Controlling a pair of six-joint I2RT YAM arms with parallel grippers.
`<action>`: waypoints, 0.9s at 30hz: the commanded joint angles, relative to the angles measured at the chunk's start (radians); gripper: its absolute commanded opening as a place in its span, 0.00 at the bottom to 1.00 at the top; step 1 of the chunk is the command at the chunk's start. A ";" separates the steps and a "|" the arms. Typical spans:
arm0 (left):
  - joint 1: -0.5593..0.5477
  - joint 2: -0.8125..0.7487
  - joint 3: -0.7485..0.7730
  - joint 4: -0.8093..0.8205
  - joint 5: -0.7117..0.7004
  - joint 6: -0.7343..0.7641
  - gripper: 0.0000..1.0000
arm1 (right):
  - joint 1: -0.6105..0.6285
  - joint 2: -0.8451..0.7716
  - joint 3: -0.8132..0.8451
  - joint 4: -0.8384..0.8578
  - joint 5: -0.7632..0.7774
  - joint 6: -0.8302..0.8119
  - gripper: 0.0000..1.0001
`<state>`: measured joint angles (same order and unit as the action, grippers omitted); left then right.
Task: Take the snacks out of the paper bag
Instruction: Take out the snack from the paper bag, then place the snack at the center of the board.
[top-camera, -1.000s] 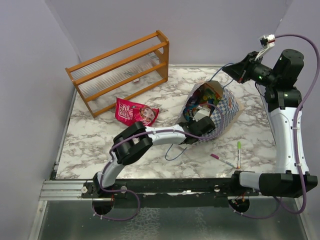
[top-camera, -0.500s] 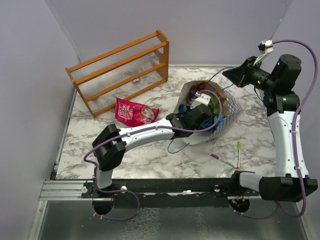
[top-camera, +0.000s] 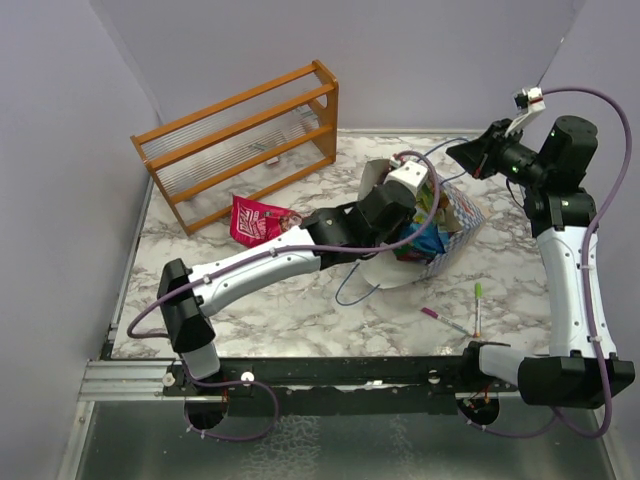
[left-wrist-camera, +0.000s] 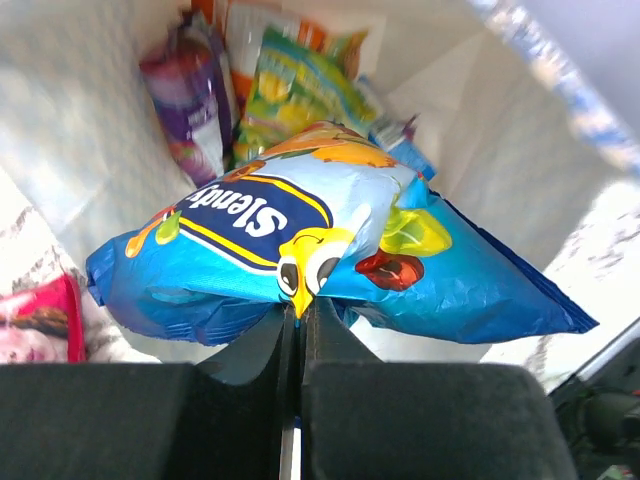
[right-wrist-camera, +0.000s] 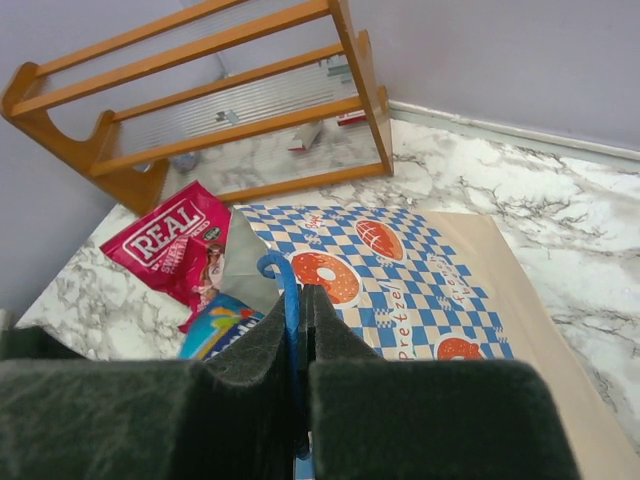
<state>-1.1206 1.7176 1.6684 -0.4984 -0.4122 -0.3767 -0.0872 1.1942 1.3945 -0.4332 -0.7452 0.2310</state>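
Red packet (top-camera: 262, 222) flat on bench (top-camera: 300, 300), left of left claw (left-wrist-camera: 298, 310), outside bag. Left claw pinched on blue packet (left-wrist-camera: 300, 240) in paper bag (top-camera: 455, 215) mouth, long axis crosswise to fingers. Right claw (right-wrist-camera: 298, 300) clamped on blue cord handle (right-wrist-camera: 280, 265). Left arm nearer; straight pull-back likely next.

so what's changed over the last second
The left arm stretched out, carrying the left pincer from the near rim of the paper bag farther back over its mouth. It is now shut on a blue snack packet. The bag's mouth was pushed a little leftward. The right pincer, shut on the blue handle, barely shifted. The red packet, wooden rack and two pens stayed put.
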 joint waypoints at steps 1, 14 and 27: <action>-0.002 -0.127 0.178 0.052 0.002 0.042 0.00 | -0.005 -0.042 -0.014 0.036 0.073 0.009 0.01; -0.002 -0.319 0.346 -0.142 -0.133 0.102 0.00 | -0.005 -0.063 -0.033 0.002 0.162 0.042 0.01; 0.007 -0.634 -0.158 -0.437 -0.411 -0.186 0.00 | -0.005 -0.078 -0.033 -0.029 0.193 0.040 0.01</action>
<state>-1.1149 1.1690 1.6772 -0.8955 -0.7479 -0.3946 -0.0872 1.1378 1.3457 -0.4564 -0.5781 0.2619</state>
